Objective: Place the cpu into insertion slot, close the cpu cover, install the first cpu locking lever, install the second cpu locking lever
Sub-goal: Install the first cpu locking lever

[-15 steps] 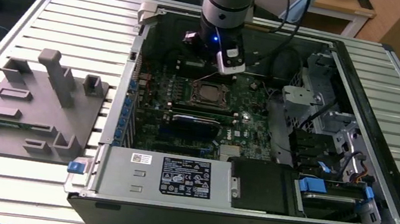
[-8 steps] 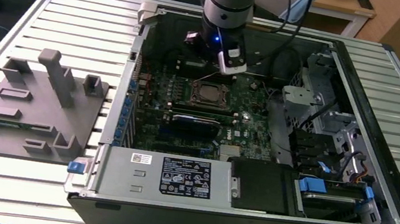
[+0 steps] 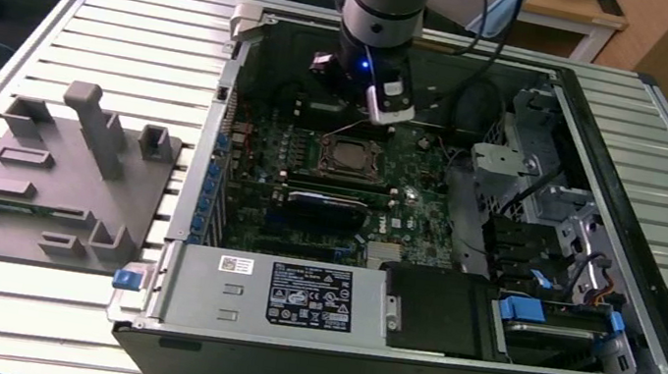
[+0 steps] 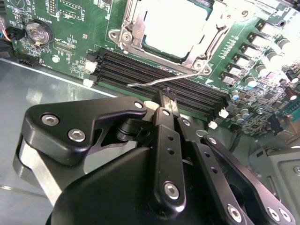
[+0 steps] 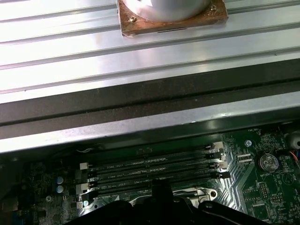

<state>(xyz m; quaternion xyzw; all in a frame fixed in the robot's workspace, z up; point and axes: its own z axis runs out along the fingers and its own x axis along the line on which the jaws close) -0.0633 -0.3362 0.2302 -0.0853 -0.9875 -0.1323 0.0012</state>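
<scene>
The cpu point(image 4: 174, 27) lies flat in the insertion slot, its pale metal top showing through the window of the cpu cover point(image 4: 209, 35), which is folded down around it. A thin wire locking lever point(image 4: 145, 85) sticks out from the socket over the memory slots, raised off the board. My gripper point(image 4: 166, 96) is shut, and its tips rest against this lever near its middle. In the exterior view the gripper point(image 3: 378, 119) hangs just behind the socket point(image 3: 349, 158), inside the open computer case.
Black memory slots point(image 4: 154, 75) run under the lever. A black expansion card point(image 3: 328, 204) lies in front of the socket, the power supply point(image 3: 278, 298) nearer still. Drive cages point(image 3: 545, 199) fill the exterior view's right. A grey fixture block point(image 3: 58, 176) stands on the slatted table.
</scene>
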